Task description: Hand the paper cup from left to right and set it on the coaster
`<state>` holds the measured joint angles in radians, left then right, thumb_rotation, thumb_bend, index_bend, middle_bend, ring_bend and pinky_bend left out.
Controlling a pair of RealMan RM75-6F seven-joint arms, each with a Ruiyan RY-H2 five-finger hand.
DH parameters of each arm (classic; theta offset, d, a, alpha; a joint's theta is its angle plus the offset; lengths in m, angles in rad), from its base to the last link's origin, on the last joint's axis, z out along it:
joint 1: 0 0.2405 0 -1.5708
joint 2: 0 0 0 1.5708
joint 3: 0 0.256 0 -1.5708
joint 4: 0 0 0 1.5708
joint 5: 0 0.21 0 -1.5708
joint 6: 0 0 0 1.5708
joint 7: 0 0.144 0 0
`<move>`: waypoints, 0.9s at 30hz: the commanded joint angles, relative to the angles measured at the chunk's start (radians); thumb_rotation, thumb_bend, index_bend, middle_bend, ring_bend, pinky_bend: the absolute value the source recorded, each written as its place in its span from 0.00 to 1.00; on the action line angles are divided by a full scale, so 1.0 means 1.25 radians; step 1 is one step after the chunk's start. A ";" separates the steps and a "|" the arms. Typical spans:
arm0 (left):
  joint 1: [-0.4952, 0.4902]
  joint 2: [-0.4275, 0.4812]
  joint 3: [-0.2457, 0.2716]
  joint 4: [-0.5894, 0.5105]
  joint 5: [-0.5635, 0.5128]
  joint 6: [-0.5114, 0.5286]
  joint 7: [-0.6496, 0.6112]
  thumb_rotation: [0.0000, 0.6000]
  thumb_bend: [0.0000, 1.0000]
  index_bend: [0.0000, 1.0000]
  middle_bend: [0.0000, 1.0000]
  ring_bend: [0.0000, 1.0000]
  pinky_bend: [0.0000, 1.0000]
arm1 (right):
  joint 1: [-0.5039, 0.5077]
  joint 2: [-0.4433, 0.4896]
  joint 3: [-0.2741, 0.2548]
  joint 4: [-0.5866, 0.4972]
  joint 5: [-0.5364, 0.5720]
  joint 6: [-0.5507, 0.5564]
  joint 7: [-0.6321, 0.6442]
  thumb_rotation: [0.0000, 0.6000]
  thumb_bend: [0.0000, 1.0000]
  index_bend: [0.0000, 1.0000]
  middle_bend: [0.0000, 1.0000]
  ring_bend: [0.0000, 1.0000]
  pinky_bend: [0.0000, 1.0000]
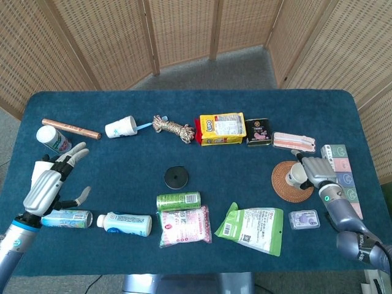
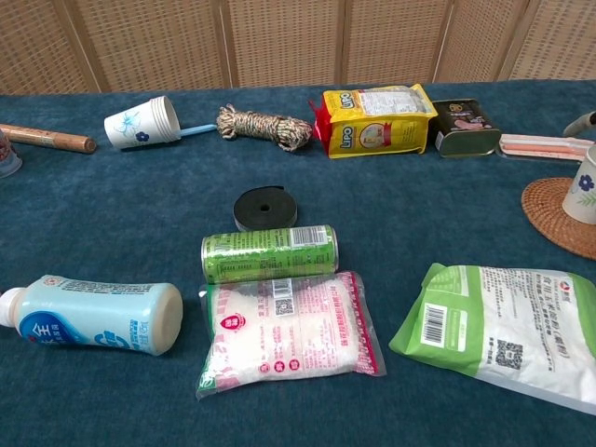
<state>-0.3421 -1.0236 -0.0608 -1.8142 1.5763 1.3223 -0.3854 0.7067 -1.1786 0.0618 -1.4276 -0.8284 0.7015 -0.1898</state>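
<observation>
The white paper cup (image 1: 297, 176) with a blue flower print stands upright on the round woven coaster (image 1: 285, 185) at the table's right side. My right hand (image 1: 315, 168) wraps around the cup from the right and holds it. In the chest view the cup (image 2: 583, 195) shows at the right edge on the coaster (image 2: 551, 216), with one fingertip (image 2: 577, 123) of the right hand above it. My left hand (image 1: 50, 182) hovers at the table's left edge with fingers spread, holding nothing.
A stack of paper cups (image 1: 120, 127) lies on its side at the back left beside a rope coil (image 1: 172, 128). A black tape roll (image 1: 176, 177), green can (image 1: 178, 201), bottles (image 1: 125, 223) and pouches (image 1: 252, 228) fill the front middle. A small packet (image 1: 304, 218) lies near my right forearm.
</observation>
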 commanded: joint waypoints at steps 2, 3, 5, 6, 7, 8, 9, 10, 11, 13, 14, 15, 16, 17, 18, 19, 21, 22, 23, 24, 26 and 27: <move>-0.002 0.001 -0.001 -0.002 0.000 -0.002 0.001 0.87 0.48 0.00 0.00 0.00 0.08 | 0.000 0.005 -0.001 -0.004 -0.004 -0.004 -0.001 1.00 0.28 0.00 0.29 0.26 0.47; -0.002 0.001 -0.001 -0.003 0.000 -0.003 0.002 0.87 0.48 0.00 0.00 0.00 0.08 | -0.001 0.006 -0.002 -0.005 -0.005 -0.004 -0.001 1.00 0.28 0.00 0.29 0.26 0.47; -0.003 0.001 -0.001 -0.004 0.002 -0.003 0.003 0.87 0.48 0.00 0.00 0.00 0.08 | -0.001 0.009 -0.004 -0.005 -0.006 -0.006 -0.003 1.00 0.28 0.00 0.27 0.24 0.46; -0.003 0.001 -0.001 -0.005 0.002 -0.003 0.004 0.87 0.48 0.00 0.00 0.00 0.08 | -0.001 0.011 -0.006 -0.007 -0.005 -0.009 -0.004 1.00 0.28 0.00 0.26 0.23 0.45; -0.003 0.001 -0.001 -0.005 0.002 -0.003 0.005 0.87 0.48 0.00 0.00 0.00 0.08 | -0.001 0.013 -0.007 -0.008 -0.004 -0.011 -0.004 1.00 0.28 0.00 0.24 0.21 0.43; -0.004 0.001 -0.001 -0.005 0.003 -0.002 0.005 0.87 0.48 0.00 0.00 0.00 0.08 | -0.001 0.016 -0.008 -0.010 -0.004 -0.014 -0.005 1.00 0.29 0.00 0.22 0.19 0.42; -0.004 0.001 -0.002 -0.006 0.003 -0.002 0.005 0.86 0.48 0.00 0.00 0.00 0.08 | -0.001 0.019 -0.010 -0.011 -0.003 -0.017 -0.006 1.00 0.29 0.00 0.21 0.18 0.41; -0.004 0.001 -0.002 -0.006 0.003 -0.001 0.005 0.87 0.48 0.00 0.00 0.00 0.08 | -0.001 0.020 -0.011 -0.012 -0.002 -0.019 -0.006 1.00 0.29 0.00 0.19 0.16 0.39; -0.004 0.000 -0.003 -0.006 0.004 0.000 0.004 0.86 0.48 0.00 0.00 0.00 0.08 | -0.001 0.023 -0.013 -0.013 -0.003 -0.022 -0.007 1.00 0.29 0.00 0.16 0.13 0.37; -0.004 0.000 -0.003 -0.005 0.006 0.001 0.002 0.86 0.48 0.00 0.00 0.00 0.07 | 0.000 0.026 -0.014 -0.014 -0.003 -0.026 -0.008 1.00 0.29 0.00 0.10 0.08 0.30; -0.004 -0.001 -0.003 -0.005 0.007 0.002 0.001 0.86 0.48 0.00 0.00 0.00 0.07 | 0.001 0.027 -0.015 -0.014 -0.004 -0.028 -0.009 1.00 0.29 0.00 0.06 0.05 0.26; -0.004 -0.001 -0.003 -0.005 0.009 0.003 0.001 0.86 0.48 0.00 0.00 0.00 0.07 | 0.002 0.028 -0.015 -0.015 -0.005 -0.030 -0.008 1.00 0.29 0.00 0.04 0.04 0.22; -0.005 -0.001 -0.003 -0.005 0.009 0.003 0.001 0.86 0.48 0.00 0.00 0.00 0.07 | 0.002 0.029 -0.015 -0.016 -0.005 -0.033 -0.006 1.00 0.29 0.00 0.02 0.02 0.18; -0.004 -0.002 -0.003 -0.005 0.009 0.004 0.001 0.86 0.48 0.00 0.00 0.00 0.07 | 0.004 0.030 -0.014 -0.017 -0.005 -0.037 -0.004 0.99 0.29 0.00 0.01 0.01 0.14; -0.004 -0.002 -0.003 -0.005 0.010 0.004 0.000 0.87 0.48 0.00 0.00 0.00 0.07 | 0.006 0.033 -0.013 -0.019 -0.004 -0.043 -0.001 0.98 0.29 0.00 0.00 0.00 0.12; -0.004 -0.002 -0.003 -0.004 0.010 0.005 0.000 0.87 0.48 0.00 0.00 0.00 0.07 | 0.007 0.035 -0.013 -0.020 -0.003 -0.046 0.000 0.95 0.29 0.00 0.00 0.00 0.10; -0.003 -0.002 -0.002 -0.004 0.010 0.006 0.000 0.86 0.47 0.00 0.00 0.00 0.07 | 0.011 0.042 -0.012 -0.023 -0.003 -0.055 0.002 0.91 0.29 0.00 0.00 0.00 0.06; -0.003 -0.001 -0.002 -0.004 0.010 0.007 0.000 0.87 0.47 0.00 0.00 0.00 0.07 | 0.012 0.045 -0.011 -0.027 -0.002 -0.059 0.005 0.89 0.29 0.00 0.00 0.00 0.04; -0.002 -0.001 -0.002 -0.004 0.010 0.009 -0.001 0.87 0.47 0.00 0.00 0.00 0.07 | 0.013 0.051 -0.009 -0.033 0.000 -0.065 0.013 0.87 0.29 0.00 0.00 0.00 0.01; -0.001 -0.001 -0.002 -0.004 0.009 0.011 -0.001 0.86 0.47 0.00 0.00 0.00 0.07 | 0.013 0.056 -0.005 -0.038 0.001 -0.068 0.022 0.85 0.29 0.00 0.00 0.00 0.01; 0.002 -0.002 -0.001 -0.003 0.009 0.014 -0.003 0.86 0.47 0.00 0.00 0.00 0.07 | 0.007 0.071 0.006 -0.056 -0.003 -0.075 0.051 0.83 0.29 0.00 0.00 0.00 0.00; 0.003 -0.001 0.000 -0.002 0.009 0.015 -0.003 0.86 0.47 0.00 0.00 0.00 0.07 | 0.003 0.077 0.013 -0.064 -0.008 -0.076 0.067 0.82 0.29 0.00 0.00 0.00 0.00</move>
<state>-0.3381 -1.0254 -0.0611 -1.8164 1.5877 1.3409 -0.3888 0.7178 -1.0988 0.0633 -1.4882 -0.8313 0.6141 -0.1361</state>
